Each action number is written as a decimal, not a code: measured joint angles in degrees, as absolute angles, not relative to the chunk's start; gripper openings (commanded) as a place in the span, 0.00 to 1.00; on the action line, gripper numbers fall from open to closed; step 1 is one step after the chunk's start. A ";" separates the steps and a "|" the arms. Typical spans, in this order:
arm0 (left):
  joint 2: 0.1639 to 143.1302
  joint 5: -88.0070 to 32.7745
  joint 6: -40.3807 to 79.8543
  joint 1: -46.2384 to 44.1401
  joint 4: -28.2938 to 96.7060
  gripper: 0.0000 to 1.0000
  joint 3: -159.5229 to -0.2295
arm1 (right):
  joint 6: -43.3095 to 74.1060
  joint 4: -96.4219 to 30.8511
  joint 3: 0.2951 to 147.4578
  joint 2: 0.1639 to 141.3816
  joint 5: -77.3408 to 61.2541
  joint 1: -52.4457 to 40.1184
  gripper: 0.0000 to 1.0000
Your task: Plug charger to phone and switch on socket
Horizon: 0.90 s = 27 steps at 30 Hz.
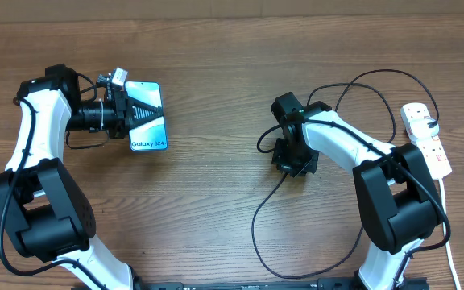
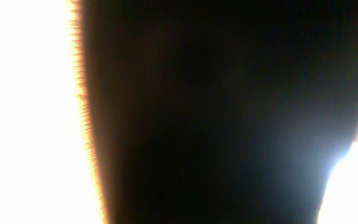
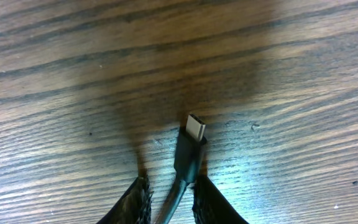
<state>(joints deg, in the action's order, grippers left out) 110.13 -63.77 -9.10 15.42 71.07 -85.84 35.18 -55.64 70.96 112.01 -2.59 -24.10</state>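
Brown wooden worktop (image 1: pixel 216 48) fills the overhead view, with the grain lines running from side to side. On its far right side lies the socket (image 1: pixel 427 138), a white strip with small red switches, and its white cord (image 1: pixel 449 250) goes down along the right edge. The phone (image 1: pixel 150 121) is on the left part of the worktop, well apart from the socket, its blue screen facing up and the dark text "Galaxy S24" readable. My left tool (image 1: pixel 126 113) is at the left edge of the phone and reaches over the screen, but I cannot tell if it grips the phone or is only over it; the left wrist view gives only darkness and white glare. The charger (image 1: pixel 258 217) is a thin black cable that makes wide loops on the right half of the worktop, one towards the near edge and one going up towards the socket. My right tool (image 1: pixel 294 159) is near the middle of the worktop, between the phone and the socket, and it is closing on the charger just behind its end. In the right wrist view the two fingers (image 3: pixel 138 202) stand on each side of the cable, and the connector tip (image 3: pixel 196 127), small and metallic, sticks out in front of them over the wood, with a shadow around it
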 measured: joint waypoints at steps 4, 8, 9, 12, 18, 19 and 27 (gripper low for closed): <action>110.13 -63.77 -9.08 15.42 71.07 0.04 -85.84 | 35.14 -55.42 70.91 111.92 -2.52 -24.08 0.22; 110.13 -63.77 -9.10 15.42 71.05 0.04 -85.84 | 35.20 -54.85 70.89 111.90 -2.04 -24.08 0.22; 110.13 -63.77 -9.08 15.42 71.05 0.04 -85.84 | 35.16 -54.83 70.89 111.90 -1.96 -24.05 0.22; 110.13 -63.77 -9.08 15.42 71.05 0.04 -85.84 | 35.18 -54.72 70.89 111.90 -1.89 -24.05 0.17; 110.13 -63.77 -9.08 15.42 70.67 0.04 -85.84 | 34.50 -53.56 70.87 111.81 -1.89 -24.03 0.09; 110.13 -63.77 -9.08 15.42 70.63 0.04 -85.84 | 34.46 -53.56 70.87 111.81 -1.89 -24.01 0.06; 110.13 -63.77 -9.08 15.42 70.61 0.04 -85.84 | 32.49 -53.01 70.87 111.79 -2.07 -24.01 0.04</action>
